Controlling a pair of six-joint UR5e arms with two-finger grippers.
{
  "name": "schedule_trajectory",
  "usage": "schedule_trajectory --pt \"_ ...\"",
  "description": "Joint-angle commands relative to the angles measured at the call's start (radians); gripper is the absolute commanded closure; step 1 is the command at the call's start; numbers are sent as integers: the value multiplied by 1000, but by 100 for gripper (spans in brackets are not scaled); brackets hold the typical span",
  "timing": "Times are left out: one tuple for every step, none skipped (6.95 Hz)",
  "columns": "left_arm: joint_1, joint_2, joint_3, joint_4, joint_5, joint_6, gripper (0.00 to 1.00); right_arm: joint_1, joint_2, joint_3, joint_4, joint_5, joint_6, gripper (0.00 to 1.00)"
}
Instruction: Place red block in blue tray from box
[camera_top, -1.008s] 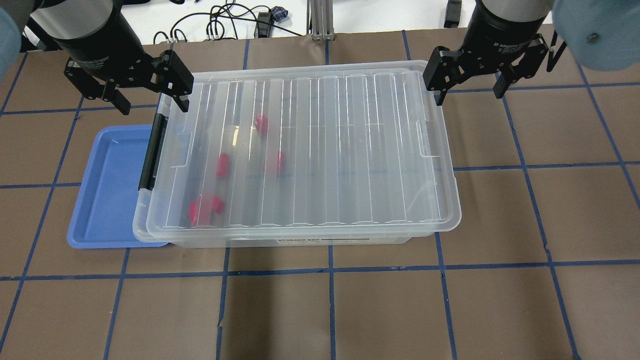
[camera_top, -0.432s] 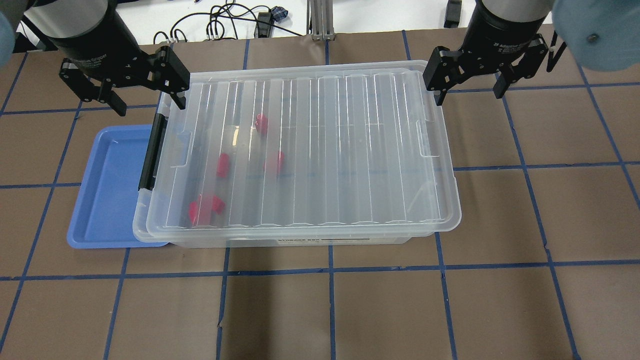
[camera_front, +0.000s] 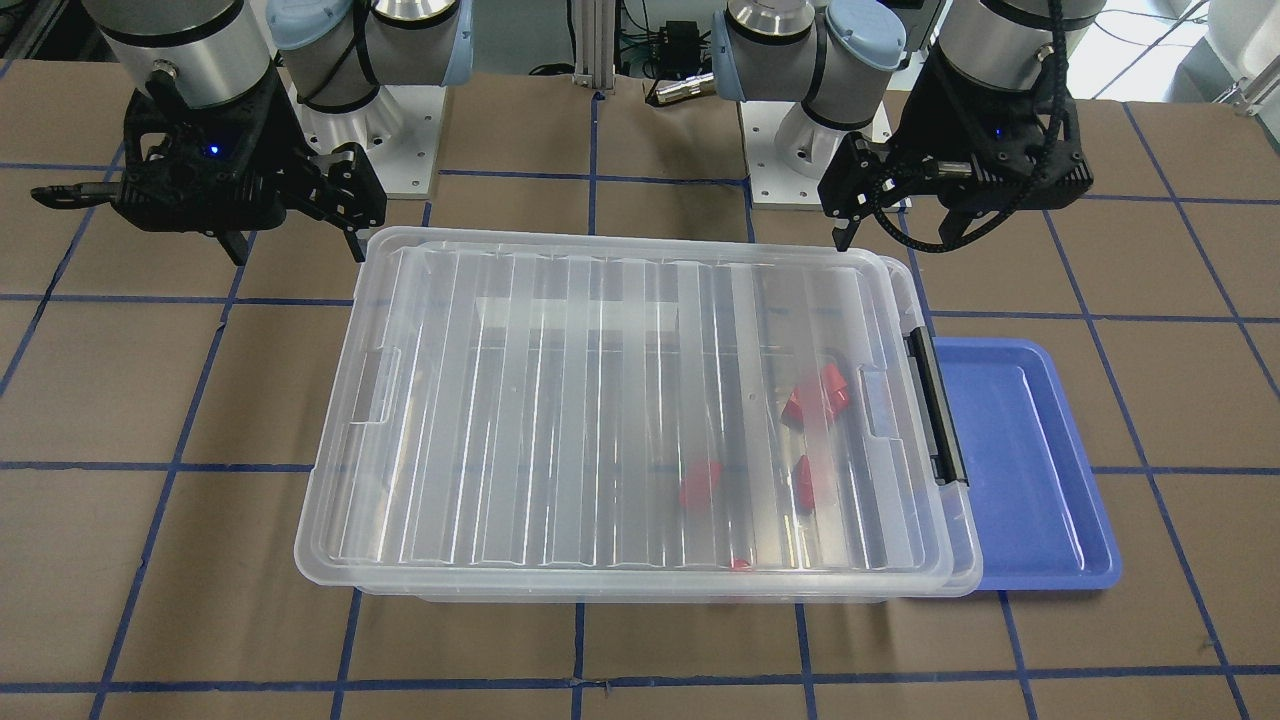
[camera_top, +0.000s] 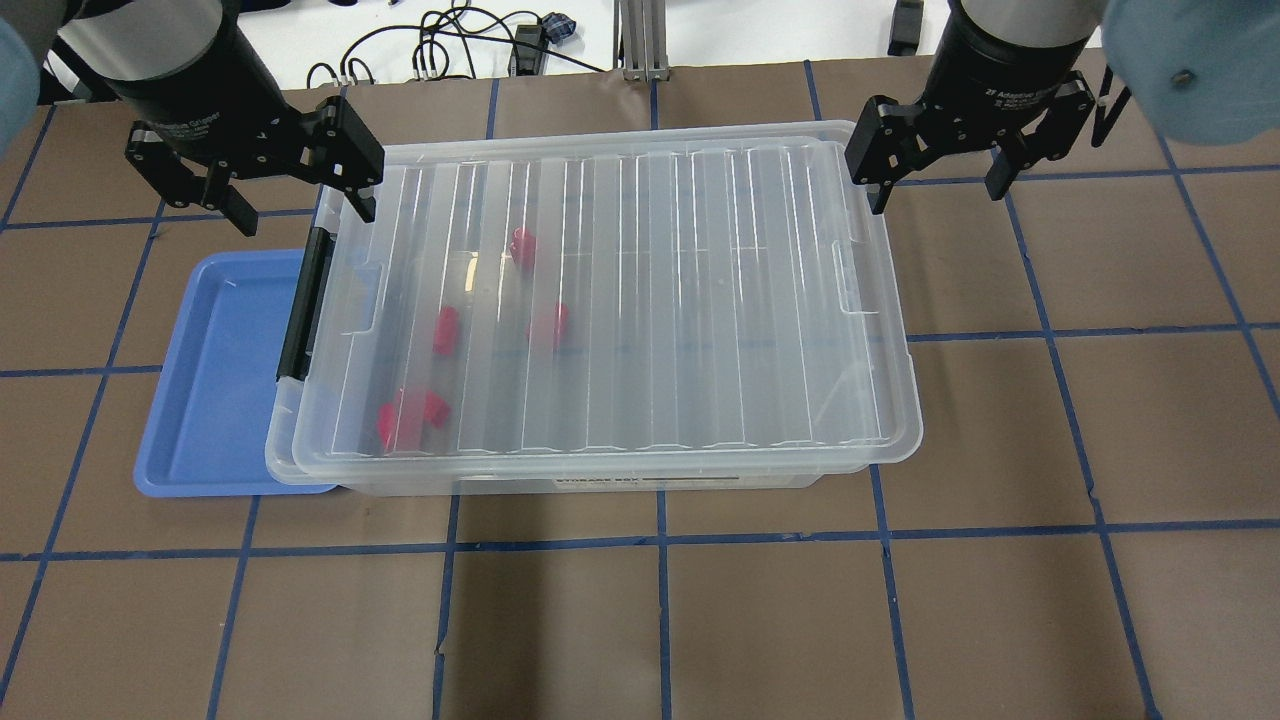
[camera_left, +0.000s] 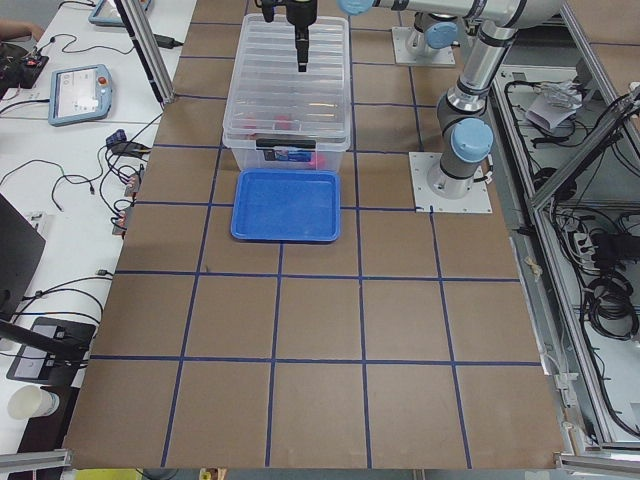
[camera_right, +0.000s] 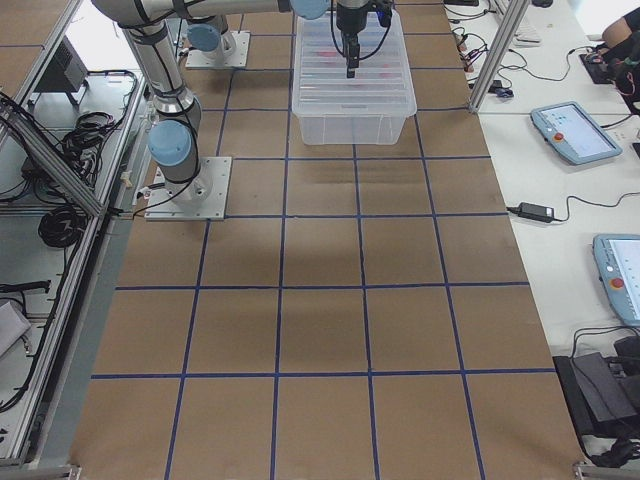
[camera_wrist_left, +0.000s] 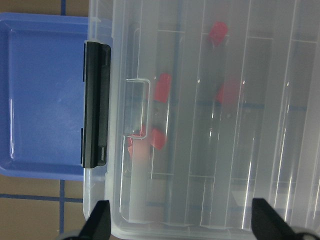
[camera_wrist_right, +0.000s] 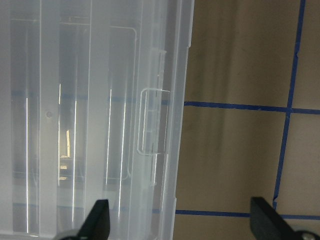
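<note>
While jaws gape, box (camera_top: 700, 300) lidded, red block (camera_top: 445, 330) inside, blue tray (camera_top: 215, 380) beside.

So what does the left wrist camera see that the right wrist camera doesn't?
Only the left wrist view shows the blue tray, the black latch on the box, and several red blocks inside it. The right wrist view shows more bare brown table crossed by blue tape lines. Both look down on the box's clear ribbed lid, with the left gripper and the right gripper open at the bottom edge.
</note>
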Motion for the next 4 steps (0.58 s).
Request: schedule_trajectory --pt "0 -1 -1 1 -1 1 0 -1 0 2 -1 0 -1 0" --pt "0 -4 0 1 -1 1 0 -6 2 -1 -1 -1 -2 0" --pt "0 -4 1 2 -1 0 0 -7 2 -1 -3 0 -4 0" --pt "0 -4 1 2 -1 0 0 -9 2 -7 -4 2 -4 0"
